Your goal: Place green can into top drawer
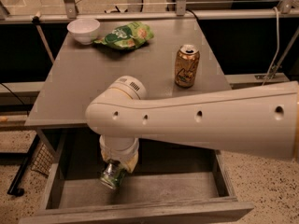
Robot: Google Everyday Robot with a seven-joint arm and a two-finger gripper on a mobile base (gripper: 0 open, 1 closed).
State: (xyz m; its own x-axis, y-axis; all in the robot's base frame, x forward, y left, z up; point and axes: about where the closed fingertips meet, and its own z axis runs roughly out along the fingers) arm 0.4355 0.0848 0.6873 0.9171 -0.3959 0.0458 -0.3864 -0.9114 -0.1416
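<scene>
Jaws: closed on the green can (pixel 111 175); mostly hidden under the wrist, with one cream pad (pixel 131 161) showing at the can's 3 o'clock side.
Gripper (pixel 119 163): points down from the wrist, inside the outline of the drawer (pixel 177 189), at 7 o'clock from picture centre.
Green can: tilted, silver end facing 7 o'clock toward the camera, upper part tucked under the wrist. It sits over the left half of the drawer bottom; whether it touches the bottom cannot be told.
Drawer: pulled out below the table (pixel 79 87), grey bottom bare to the can's 3 o'clock, plank front along the lower picture edge.
Arm (pixel 201 120): white, enters from 3 o'clock, crosses the table's front edge, bends down at a round joint above the gripper.
Table: grey top, occupying 12 o'clock of the picture above the drawer.
Gold can (pixel 187 66): upright on the table, at 1 o'clock from the joint, well apart from the green can.
Chip bag (pixel 125 35): green, lying flat on the table near its far edge, at 12 o'clock.
Bowl (pixel 84 29): white, just beside the chip bag at its 9 o'clock, on the far left corner.
</scene>
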